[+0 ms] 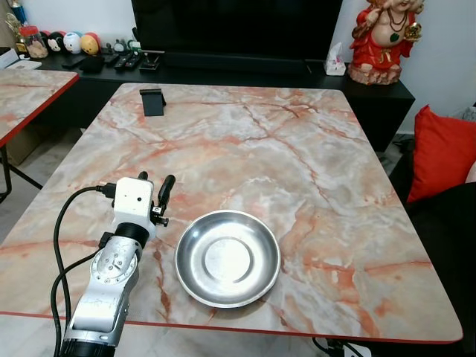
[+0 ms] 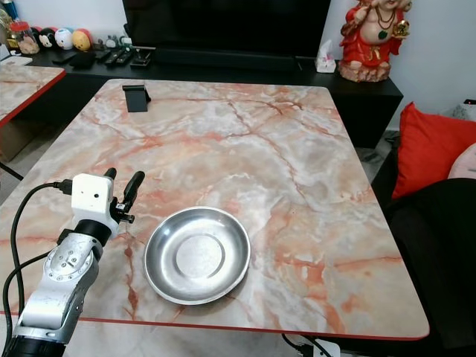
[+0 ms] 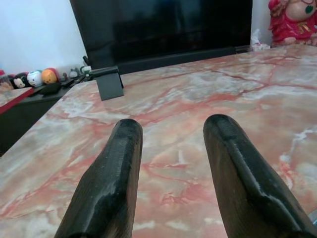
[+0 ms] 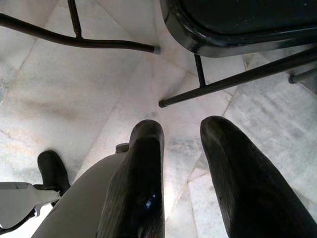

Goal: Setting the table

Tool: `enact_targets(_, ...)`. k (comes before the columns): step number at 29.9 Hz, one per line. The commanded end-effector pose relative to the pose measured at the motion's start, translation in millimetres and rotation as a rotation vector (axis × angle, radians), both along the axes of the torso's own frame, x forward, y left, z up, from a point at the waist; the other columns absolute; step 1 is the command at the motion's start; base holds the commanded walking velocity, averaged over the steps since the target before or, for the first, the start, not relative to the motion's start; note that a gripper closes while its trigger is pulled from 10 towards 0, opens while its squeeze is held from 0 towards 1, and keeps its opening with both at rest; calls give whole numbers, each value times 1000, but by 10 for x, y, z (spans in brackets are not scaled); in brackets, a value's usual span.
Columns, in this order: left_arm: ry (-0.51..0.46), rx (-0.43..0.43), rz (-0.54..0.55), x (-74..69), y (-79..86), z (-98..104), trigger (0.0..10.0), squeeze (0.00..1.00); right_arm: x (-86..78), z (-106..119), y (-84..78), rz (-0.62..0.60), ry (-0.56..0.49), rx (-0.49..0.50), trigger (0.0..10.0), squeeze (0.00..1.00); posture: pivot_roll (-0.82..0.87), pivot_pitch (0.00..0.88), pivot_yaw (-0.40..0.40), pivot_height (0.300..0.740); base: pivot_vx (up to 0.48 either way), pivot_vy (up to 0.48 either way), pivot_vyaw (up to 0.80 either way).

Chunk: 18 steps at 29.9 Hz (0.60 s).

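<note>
A shiny steel plate (image 1: 227, 257) lies near the front edge of the pink marble table (image 1: 282, 149). My left gripper (image 1: 155, 181) hovers over the table just left of the plate, apart from it, fingers open and empty. The left wrist view looks along its two black fingers (image 3: 114, 183) across bare marble toward a small black stand (image 3: 109, 82). My right gripper (image 4: 181, 130) hangs open below the table, pointing at the tiled floor.
A small black stand (image 1: 152, 101) sits at the table's far left. Behind the table runs a low black cabinet with a TV (image 1: 238, 26), remotes, toys and a red figurine (image 1: 383, 37). A red cushion (image 1: 440, 152) lies at right. Black chair legs (image 4: 223, 82) stand by the right gripper.
</note>
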<state>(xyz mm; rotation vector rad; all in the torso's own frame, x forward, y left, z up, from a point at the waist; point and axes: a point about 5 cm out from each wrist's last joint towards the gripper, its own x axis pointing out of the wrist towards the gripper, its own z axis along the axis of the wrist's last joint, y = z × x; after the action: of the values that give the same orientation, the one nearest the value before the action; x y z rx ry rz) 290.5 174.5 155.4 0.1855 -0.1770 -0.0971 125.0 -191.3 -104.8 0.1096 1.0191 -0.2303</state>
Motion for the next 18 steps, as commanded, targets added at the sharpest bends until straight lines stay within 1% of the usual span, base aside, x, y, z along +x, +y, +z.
enact_targets(1,3,12,12,-4,14,-33,10000,0,-37,-11,-15,-14,14,-4,10000,0,35,0,-17,740,0,0,0)
enact_targets(5,4,10,-2,-4,-28,-49,10000,0,-41,-12,-13,-20,13,-3,10000,0,29,0,-15,740,0,0,0)
enact_targets(13,-2,10,-10,23,-57,-25,10000,0,-29,-9,-10,-19,11,-4,10000,0,42,0,-15,740,0,0,0)
enact_targets(18,-3,9,-10,14,-67,-29,10000,0,-29,-9,-12,-17,14,-5,10000,0,46,0,-17,740,0,0,0)
